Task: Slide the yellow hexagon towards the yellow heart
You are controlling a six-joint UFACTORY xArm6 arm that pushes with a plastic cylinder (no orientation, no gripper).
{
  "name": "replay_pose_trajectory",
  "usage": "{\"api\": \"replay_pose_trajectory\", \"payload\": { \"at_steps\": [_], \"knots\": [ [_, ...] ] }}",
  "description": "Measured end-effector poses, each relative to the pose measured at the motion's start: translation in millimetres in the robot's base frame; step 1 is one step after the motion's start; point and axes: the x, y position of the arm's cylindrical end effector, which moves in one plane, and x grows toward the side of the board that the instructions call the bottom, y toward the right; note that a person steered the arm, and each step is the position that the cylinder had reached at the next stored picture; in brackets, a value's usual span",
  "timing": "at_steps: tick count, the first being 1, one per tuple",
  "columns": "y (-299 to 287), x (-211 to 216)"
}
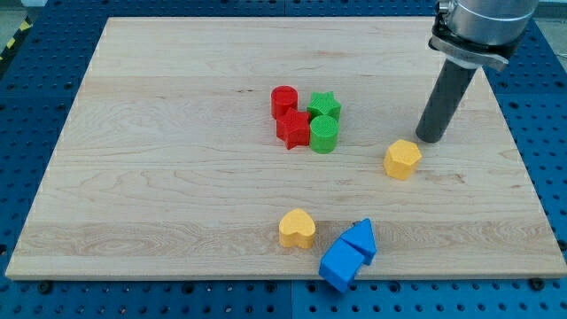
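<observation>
The yellow hexagon lies on the wooden board right of centre. The yellow heart lies lower down, near the board's bottom edge, to the hexagon's lower left. My tip rests on the board just above and to the right of the hexagon, a small gap apart from it. The dark rod rises from the tip to the arm at the view's top right.
A red cylinder, a red star, a green star and a green cylinder cluster at the board's centre. Two blue blocks lie right next to the yellow heart, on its right, at the board's bottom edge.
</observation>
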Motion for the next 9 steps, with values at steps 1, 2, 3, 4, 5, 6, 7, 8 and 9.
{"api": "replay_pose_trajectory", "payload": {
  "at_steps": [1,2,3,4,5,6,7,8,9],
  "knots": [
    [-1,-3],
    [-31,-2],
    [-31,10],
    [-31,33],
    [-31,33],
    [-21,46],
    [-21,56],
    [-37,65],
    [-56,70]
  ]
}}
